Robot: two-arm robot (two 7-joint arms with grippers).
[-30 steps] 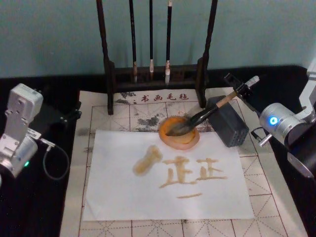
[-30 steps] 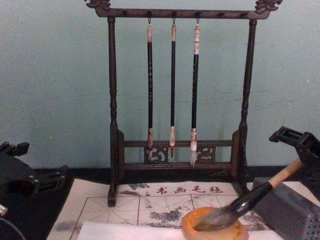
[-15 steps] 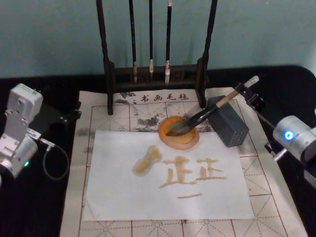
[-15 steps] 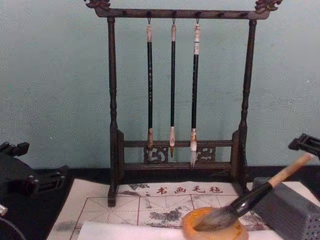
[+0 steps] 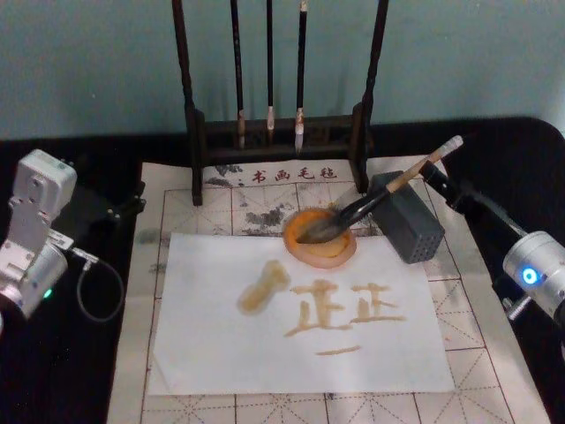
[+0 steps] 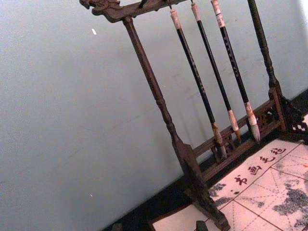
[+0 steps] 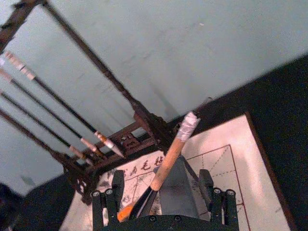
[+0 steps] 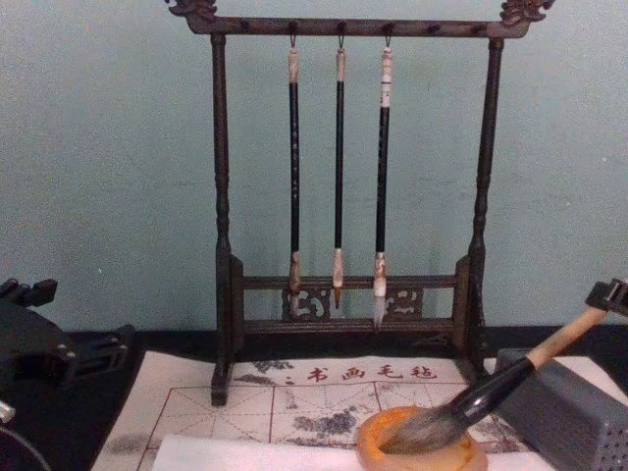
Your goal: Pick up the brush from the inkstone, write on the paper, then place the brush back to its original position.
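The brush lies with its grey tuft in the orange-rimmed inkstone and its tan handle leaning on the grey box. In the chest view the brush slants up to the right from the inkstone. My right gripper is open just on the near side of the handle's whitish end. In the right wrist view its fingers stand wide apart on either side of the handle, not touching it. The white paper carries amber written characters. My left gripper is parked open at the left.
A dark wooden rack with three thin hanging brushes stands behind the inkstone. The beige gridded mat lies under the paper on a black table. A grey cable loops beside my left arm.
My right gripper has drawn back to the right and toward me, off the brush handle. The brush stays in the inkstone, leaning on the grey box. The left arm has not moved.
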